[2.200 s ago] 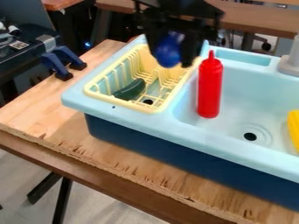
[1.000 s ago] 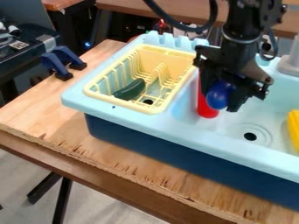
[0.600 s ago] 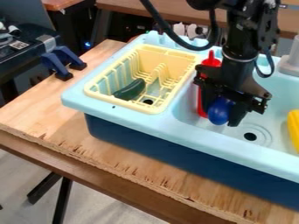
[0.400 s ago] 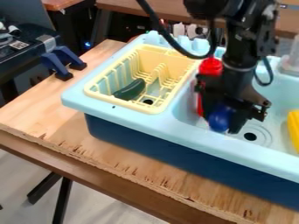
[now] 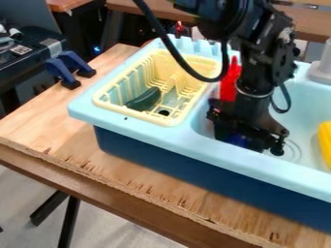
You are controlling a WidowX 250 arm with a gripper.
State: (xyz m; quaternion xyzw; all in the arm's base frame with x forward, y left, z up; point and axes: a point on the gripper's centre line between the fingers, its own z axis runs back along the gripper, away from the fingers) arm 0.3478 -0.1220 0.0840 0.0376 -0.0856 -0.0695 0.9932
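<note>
Jaws hold one blue object (image 5: 238,140).

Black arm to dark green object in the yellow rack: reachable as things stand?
Probably not directly: the pincer is down in the sink, a blue object at it. The green object looks uncovered from above, though.

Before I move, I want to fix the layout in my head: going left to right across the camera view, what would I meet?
Blue clamps → yellow rack → red bottle → yellow object at the right edge.
</note>
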